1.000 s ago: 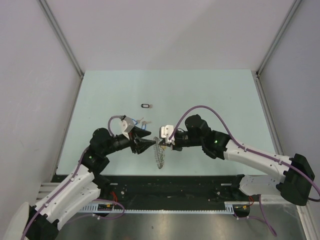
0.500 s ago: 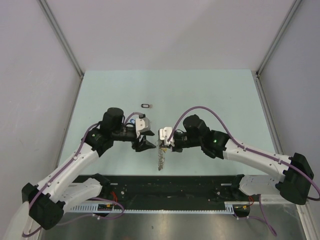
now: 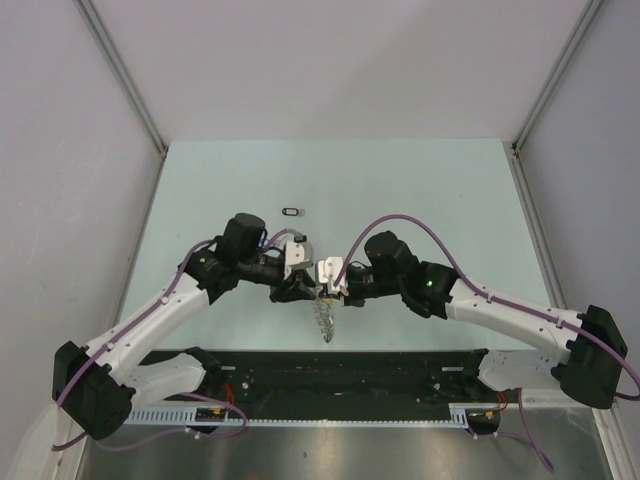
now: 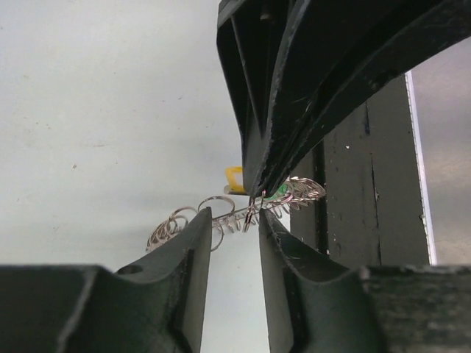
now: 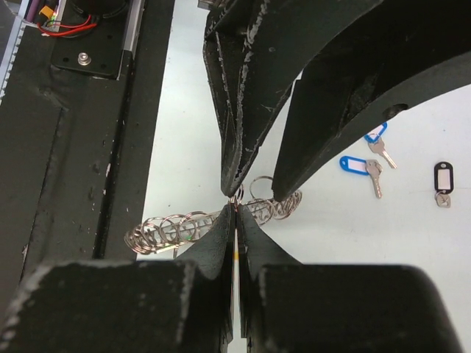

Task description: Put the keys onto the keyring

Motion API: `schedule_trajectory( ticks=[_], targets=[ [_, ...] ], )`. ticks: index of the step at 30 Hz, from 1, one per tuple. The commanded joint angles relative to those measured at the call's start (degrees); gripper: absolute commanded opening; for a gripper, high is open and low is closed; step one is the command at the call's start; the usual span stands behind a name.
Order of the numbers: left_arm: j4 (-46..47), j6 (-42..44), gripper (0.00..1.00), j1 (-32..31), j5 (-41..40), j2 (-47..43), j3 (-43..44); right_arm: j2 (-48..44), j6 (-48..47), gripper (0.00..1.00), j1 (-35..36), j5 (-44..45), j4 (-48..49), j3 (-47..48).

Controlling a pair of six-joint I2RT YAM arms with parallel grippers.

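The keyring [image 5: 171, 226] is a floppy silver coil of small loops, and my right gripper [image 5: 235, 208] is shut on its middle. It hangs below the grippers as a keyring [image 3: 322, 318] in the top view. My left gripper [image 4: 234, 219] faces the right one, jaws apart, fingertips [image 5: 283, 187] straddling the coil beside the pinch point. A yellow tag [image 4: 233, 176] and a green tag [image 4: 282, 191] show by the coil. Two blue-tagged keys [image 5: 358, 166] and a black-tagged key [image 5: 443, 177] lie loose on the table.
The black-tagged key [image 3: 292, 211] lies alone on the pale green table [image 3: 420, 190], beyond the grippers. A black rail [image 3: 340, 370] runs along the table's near edge, just under the hanging coil. Grey walls close in the sides and back.
My left arm has turned its gripper, keeping it tip to tip with the right one. Its jaws have narrowed around the coil. The right gripper has barely moved.
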Motion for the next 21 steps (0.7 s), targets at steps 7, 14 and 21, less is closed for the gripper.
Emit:
schedule_trajectory(
  ticks=[7,14,21],
  targets=[
    [-1.5,2.5,0.25,-1.2,4.1,1.7,2.3,0.1,-1.0,0.0,0.4,-0.4,2.0,3.5],
    [-1.2,1.7,0.24,-1.4,2.5,2.3,2.2,-0.1,-1.0,0.0,0.6,-0.4,1.9,3.5],
    [-2.0,1.6,0.12,-1.4,1.8,2.8,1.9,-0.3,-1.2,0.0,0.6,0.3,1.3,3.5]
  ],
)
